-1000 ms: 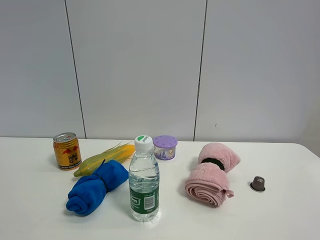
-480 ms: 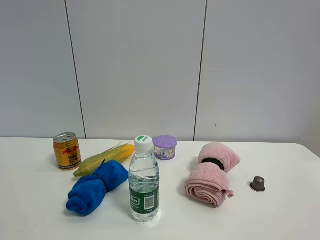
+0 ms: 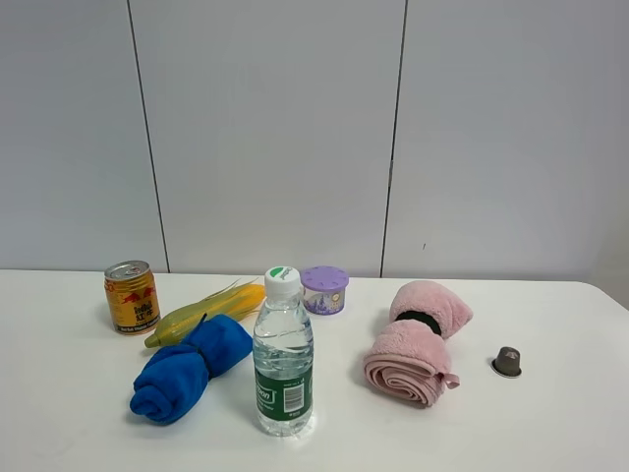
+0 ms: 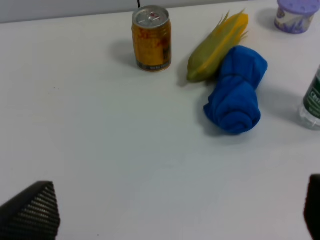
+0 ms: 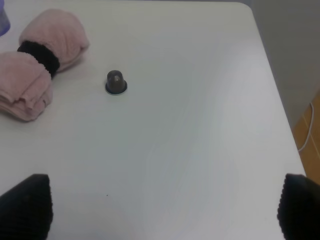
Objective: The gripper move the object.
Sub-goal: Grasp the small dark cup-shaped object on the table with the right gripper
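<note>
The object, a tiny dark brown-grey capsule (image 3: 507, 361), stands on the white table at the right, just right of the pink towel roll; it also shows in the right wrist view (image 5: 116, 82). No arm shows in the high view. My right gripper (image 5: 160, 210) is open, its two black fingertips (image 5: 25, 205) wide apart at the picture's lower corners, well short of the capsule. My left gripper (image 4: 170, 210) is open and empty, one fingertip (image 4: 32, 210) showing over bare table near the can side.
On the table stand a yellow can (image 3: 132, 296), a corn cob (image 3: 206, 310), a blue cloth roll (image 3: 187, 368), a water bottle (image 3: 283, 354), a purple lidded container (image 3: 324, 289) and a pink towel roll (image 3: 415, 341). The table's right edge (image 5: 280, 115) lies beyond the capsule.
</note>
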Robot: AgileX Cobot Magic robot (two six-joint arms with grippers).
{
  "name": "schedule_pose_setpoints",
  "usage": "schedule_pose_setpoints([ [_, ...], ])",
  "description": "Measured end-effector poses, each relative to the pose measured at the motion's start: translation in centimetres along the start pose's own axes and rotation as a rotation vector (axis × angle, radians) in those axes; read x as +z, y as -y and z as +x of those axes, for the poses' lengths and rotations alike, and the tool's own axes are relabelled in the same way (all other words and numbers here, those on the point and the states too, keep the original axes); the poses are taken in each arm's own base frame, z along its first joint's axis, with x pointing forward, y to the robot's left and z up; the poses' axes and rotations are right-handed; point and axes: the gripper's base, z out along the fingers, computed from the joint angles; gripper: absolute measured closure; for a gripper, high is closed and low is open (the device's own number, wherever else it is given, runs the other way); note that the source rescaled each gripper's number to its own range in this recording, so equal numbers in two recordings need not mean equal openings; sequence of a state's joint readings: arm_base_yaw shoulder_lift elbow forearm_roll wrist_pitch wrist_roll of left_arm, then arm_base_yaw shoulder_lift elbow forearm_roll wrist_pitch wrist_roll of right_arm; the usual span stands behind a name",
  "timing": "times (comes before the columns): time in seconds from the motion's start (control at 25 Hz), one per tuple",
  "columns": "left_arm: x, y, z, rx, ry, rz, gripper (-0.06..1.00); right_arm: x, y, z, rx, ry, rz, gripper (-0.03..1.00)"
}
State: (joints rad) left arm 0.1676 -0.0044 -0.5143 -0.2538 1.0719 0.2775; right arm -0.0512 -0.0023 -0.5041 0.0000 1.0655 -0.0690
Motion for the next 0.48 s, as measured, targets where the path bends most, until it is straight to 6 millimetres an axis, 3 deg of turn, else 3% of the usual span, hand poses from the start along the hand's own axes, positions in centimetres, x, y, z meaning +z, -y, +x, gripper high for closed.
schedule_pose_setpoints([
  [0.2,0.0,0.0,0.0,0.000,0.000,0.000,-0.06,1.4,0.1,-0.7,0.048,-0.104,0.005,-0.01],
  [0.48,0.0,0.0,0.0,0.000,0.000,0.001,-0.06,5.9,0.2,-1.9,0.051,-0.400,-0.007,-0.01],
])
